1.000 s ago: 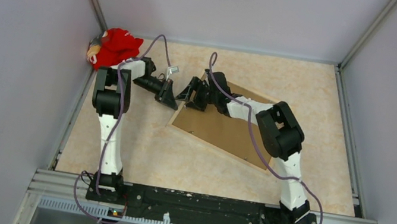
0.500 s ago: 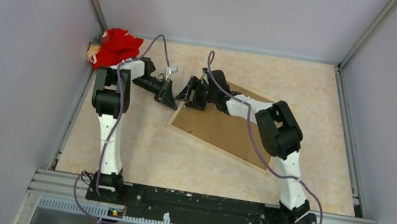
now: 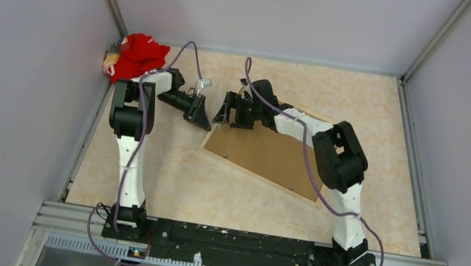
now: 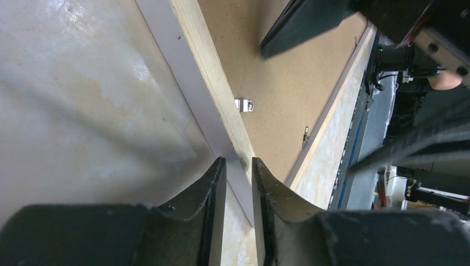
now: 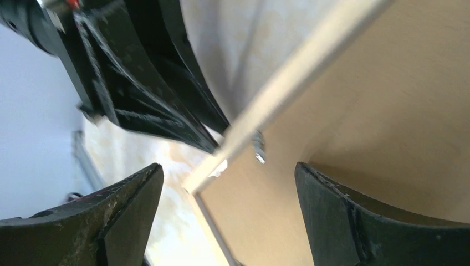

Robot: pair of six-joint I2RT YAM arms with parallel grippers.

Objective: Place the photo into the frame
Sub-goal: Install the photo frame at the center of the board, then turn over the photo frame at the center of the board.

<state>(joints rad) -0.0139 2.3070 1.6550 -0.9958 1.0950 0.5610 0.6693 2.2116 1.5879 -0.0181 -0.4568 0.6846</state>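
A thin white picture frame (image 3: 255, 173) lies face down on the mottled beige worktop (image 3: 161, 178), right of centre and turned at a slant. Its plain brown backing board (image 3: 265, 155) faces up and fills the opening. Small metal clips (image 4: 244, 104) sit on the board near the frame's light wood rear edge.

Two black-and-white robot arms reach in from the near side and meet at the frame's far-left end. The left tool (image 4: 238, 166) is low at the frame's left edge. Its two dark fingers (image 4: 213, 188) stand only a narrow gap apart, and the frame's white and wood edge runs into that gap. It is not possible to tell whether the fingers are pinching the edge or are just clear of it.

The right tool (image 5: 228, 166) hangs just beside it, over the same end of the frame. Its fingers (image 5: 122, 205) are spread wide, one out over the worktop and the other over the brown board. The frame's edge runs between them and they hold nothing.

A red bundle of cloth (image 3: 136, 54) lies in the far-left corner of the worktop, against the wall.
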